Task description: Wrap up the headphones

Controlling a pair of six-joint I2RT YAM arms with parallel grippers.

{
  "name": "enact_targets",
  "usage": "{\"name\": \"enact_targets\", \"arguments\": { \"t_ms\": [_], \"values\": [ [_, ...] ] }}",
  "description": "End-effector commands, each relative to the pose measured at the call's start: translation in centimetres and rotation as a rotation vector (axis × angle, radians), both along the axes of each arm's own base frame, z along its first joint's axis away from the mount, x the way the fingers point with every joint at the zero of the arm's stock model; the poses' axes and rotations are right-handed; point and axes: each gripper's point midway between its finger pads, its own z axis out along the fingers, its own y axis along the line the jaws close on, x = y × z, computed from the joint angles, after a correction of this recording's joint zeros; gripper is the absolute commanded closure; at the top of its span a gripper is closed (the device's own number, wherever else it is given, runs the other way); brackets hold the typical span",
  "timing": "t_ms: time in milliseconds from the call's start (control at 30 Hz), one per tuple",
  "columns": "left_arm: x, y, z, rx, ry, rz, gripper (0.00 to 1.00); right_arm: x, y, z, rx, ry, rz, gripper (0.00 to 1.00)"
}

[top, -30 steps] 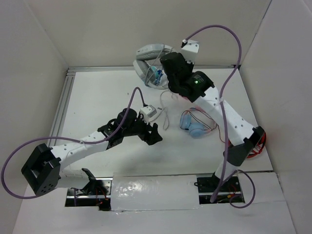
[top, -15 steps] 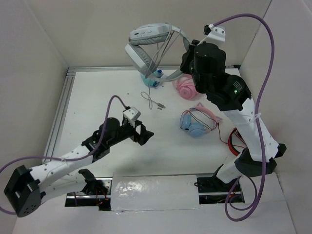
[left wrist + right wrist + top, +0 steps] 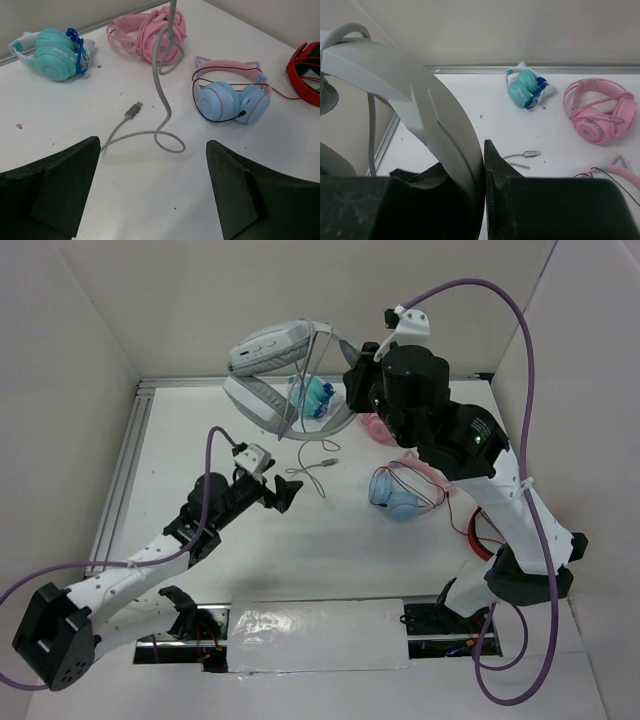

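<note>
The right end effector (image 3: 481,165) is clamped on the wide headband of the headphones (image 3: 285,370) and holds them in the air above the far side of the bench (image 3: 200,440). Their cable (image 3: 161,100) drops from the raised pair to the bench, curls into 1 loose loop and ends in a plug (image 3: 134,110) lying flat. The left end effector (image 3: 152,190) is spread wide and grips nothing. It sits well above the bench, with the loop just ahead of its 2 fingers.

The step in hand looks like catching the cable for winding. It would go best by closing on the straighter run near the plug rather than on the springy loop. The grip should be light enough for the thin cord to slide, and the approach should stay clear of the blue-cupped pair (image 3: 230,97) nearby. The right arm should keep the band steady while the left winds.
</note>
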Motion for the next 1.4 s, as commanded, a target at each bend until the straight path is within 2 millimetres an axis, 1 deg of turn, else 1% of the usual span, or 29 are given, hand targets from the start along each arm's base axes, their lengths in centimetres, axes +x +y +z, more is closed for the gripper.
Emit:
{"name": "enact_targets", "arguments": {
  "t_ms": [0, 33, 67, 100, 133, 167, 200, 267, 300, 367, 400, 433, 467, 600, 633, 667, 700, 767, 933, 1033, 1067, 1100, 1167, 1200, 1233, 1267, 1300, 1333, 1367],
  "values": [
    [2.2, -0.6, 3.3, -0.014, -0.167, -0.026, 0.01, -2.3, -0.8, 4.9, 0.167, -0.097, 0.054, 1.00],
    [2.7, -1.1, 2.3, -0.003, -0.156, -0.075, 0.01, -2.4, -0.8, 4.9, 0.167, -0.095, 0.060, 1.00],
    [2.8, -1.5, 2.6, -0.016, -0.171, -0.106, 0.01, -2.4, -0.7, 4.7, 0.164, -0.093, 0.063, 1.00],
    [3.3, -2.0, 1.9, -0.009, -0.159, -0.151, 0.01, -2.7, -0.8, 5.1, 0.175, -0.105, 0.070, 1.00],
    [3.7, -2.2, 2.0, -0.015, -0.159, -0.160, 0.01, -2.7, -0.8, 5.2, 0.175, -0.107, 0.070, 1.00],
    [4.4, -2.4, 2.9, -0.035, -0.168, -0.160, 0.01, -2.8, -0.8, 5.4, 0.177, -0.113, 0.072, 1.00],
    [5.3, -2.4, 2.0, -0.030, -0.140, -0.156, 0.00, -2.7, -1.0, 5.5, 0.180, -0.115, 0.061, 1.00],
    [5.5, -3.1, 2.4, -0.045, -0.137, -0.204, 0.01, -2.5, -1.2, 5.6, 0.181, -0.116, 0.049, 1.00],
    [5.9, -3.2, 1.9, -0.043, -0.129, -0.211, 0.02, -2.3, -1.2, 5.4, 0.174, -0.112, 0.037, 1.00],
    [6.4, -3.6, 1.9, -0.056, -0.143, -0.224, 0.10, -2.3, -1.1, 5.3, 0.179, -0.107, 0.039, 1.00],
    [6.9, -3.5, 1.7, -0.061, -0.140, -0.209, 0.22, -2.3, -1.0, 5.4, 0.181, -0.108, 0.040, 1.00],
    [7.4, -3.6, 2.0, -0.068, -0.145, -0.198, 0.27, -2.3, -1.0, 5.4, 0.182, -0.109, 0.040, 1.00],
    [7.9, -3.7, 1.2, -0.063, -0.126, -0.187, 0.30, -2.3, -1.0, 5.4, 0.183, -0.110, 0.043, 1.00],
    [9.3, -3.7, 0.6, -0.068, -0.119, -0.164, 0.38, -2.3, -1.1, 5.2, 0.187, -0.103, 0.046, 1.00],
    [9.3, -3.8, 0.6, -0.073, -0.121, -0.177, 0.41, -2.3, -1.2, 5.3, 0.191, -0.105, 0.044, 1.00],
    [9.4, -3.9, 0.6, -0.076, -0.132, -0.189, 0.50, -2.2, -1.3, 5.3, 0.194, -0.105, 0.044, 1.00],
    [9.0, -4.2, 0.7, -0.078, -0.136, -0.218, 0.51, -2.2, -1.3, 5.2, 0.196, -0.100, 0.045, 1.00],
    [8.5, -4.5, 0.5, -0.078, -0.134, -0.251, 0.45, -2.2, -1.4, 5.2, 0.196, -0.097, 0.045, 1.00],
    [7.1, -5.3, 1.0, -0.094, -0.186, -0.340, 0.47, -1.8, -1.5, 4.7, 0.206, -0.085, 0.052, 1.00],
    [7.0, -5.9, 1.9, -0.103, -0.204, -0.386, 0.71, -1.1, -1.8, 4.1, 0.215, -0.072, 0.037, 1.00],
    [7.0, -6.0, 1.9, -0.108, -0.191, -0.389, 1.00, -0.9, -1.7, 3.9, 0.215, -0.067, 0.039, 1.00],
    [7.3, -6.1, 2.3, -0.111, -0.185, -0.384, 1.00, -0.5, -2.2, 3.9, 0.215, -0.067, 0.024, 1.00],
    [7.6, -5.7, 1.4, -0.108, -0.137, -0.346, 1.00, 0.0, -2.9, 3.8, 0.215, -0.061, -0.011, 1.00],
    [7.8, -5.0, 0.1, -0.106, -0.099, -0.291, 1.00, 0.5, -3.8, 3.7, 0.212, -0.061, -0.045, 1.00],
    [7.5, -4.4, -0.3, -0.108, -0.083, -0.258, 1.00, 0.8, -4.4, 3.8, 0.212, -0.064, -0.071, 1.00],
    [7.2, -3.9, -1.3, -0.111, -0.045, -0.231, 1.00, 1.2, -5.2, 3.7, 0.207, -0.068, -0.109, 1.00],
    [6.5, -2.8, -3.8, -0.096, 0.011, -0.183, 1.00, 1.6, -6.0, 3.7, 0.206, -0.070, -0.140, 1.00],
    [5.5, -2.1, -3.5, -0.107, 0.018, -0.161, 1.00, 2.4, -7.2, 3.6, 0.202, -0.071, -0.187, 1.00],
    [4.7, -1.6, -4.8, -0.118, 0.086, -0.132, 1.00, 2.7, -8.3, 3.8, 0.207, -0.079, -0.233, 1.00]
  ]
}}
